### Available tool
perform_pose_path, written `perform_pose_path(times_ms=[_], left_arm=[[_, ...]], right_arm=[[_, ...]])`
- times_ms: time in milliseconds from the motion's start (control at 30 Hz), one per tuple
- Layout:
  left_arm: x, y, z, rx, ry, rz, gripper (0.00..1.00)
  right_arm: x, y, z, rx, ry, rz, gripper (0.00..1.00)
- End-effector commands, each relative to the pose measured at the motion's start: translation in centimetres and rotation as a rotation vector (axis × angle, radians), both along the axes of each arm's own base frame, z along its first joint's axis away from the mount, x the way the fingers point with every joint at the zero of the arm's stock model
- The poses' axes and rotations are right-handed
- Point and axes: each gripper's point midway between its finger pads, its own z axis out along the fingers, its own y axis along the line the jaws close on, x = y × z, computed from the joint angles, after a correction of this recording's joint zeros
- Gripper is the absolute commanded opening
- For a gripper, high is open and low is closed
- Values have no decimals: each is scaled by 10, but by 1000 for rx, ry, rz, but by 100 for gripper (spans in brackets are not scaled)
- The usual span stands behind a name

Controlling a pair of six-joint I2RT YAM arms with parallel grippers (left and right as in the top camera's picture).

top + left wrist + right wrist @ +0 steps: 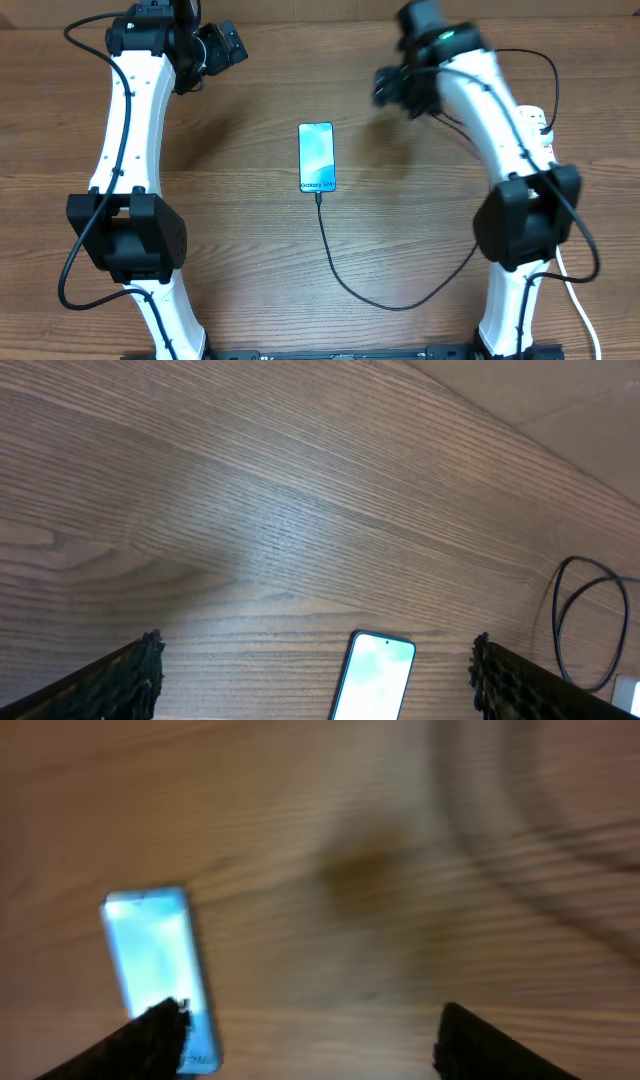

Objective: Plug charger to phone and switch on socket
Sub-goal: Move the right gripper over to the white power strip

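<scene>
Only your overhead showed the charger (345,280) meeting the phone (317,157) mid-table (250,250), with the socket (540,122) half hidden behind your right arm. The right wrist view was blurred. Your left claw (317,650) and right claw (312,1012) both stood spread, holding nothing.

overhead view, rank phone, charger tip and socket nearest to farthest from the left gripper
1. phone, centre, nearest the left gripper
2. charger tip, at the phone's lower end
3. socket, far right side
</scene>
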Motion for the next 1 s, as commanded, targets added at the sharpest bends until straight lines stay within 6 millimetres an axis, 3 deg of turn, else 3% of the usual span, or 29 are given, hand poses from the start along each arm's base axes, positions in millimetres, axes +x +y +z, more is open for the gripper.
perform_pose_path(times_ms=[0,133,400,633,800,967], left_arm=[[-1,2,15,16,-36,-9,100],[-1,2,15,16,-36,-9,100],[-1,2,15,16,-36,-9,100],[-1,2,15,16,-36,-9,100],[-1,2,15,16,-36,-9,100],[-1,2,15,16,-36,-9,100]], right_arm=[[13,-67,25,-82,-49,-135,86],[1,-138,24,-77,18,-346,97],[-34,-231,18,-108,119,-553,100],[-81,-311,15,-245,205,-764,100],[-99,-348,-6,-221,225,-889,100],[-110,-353,-38,-166,271,-918,100]])
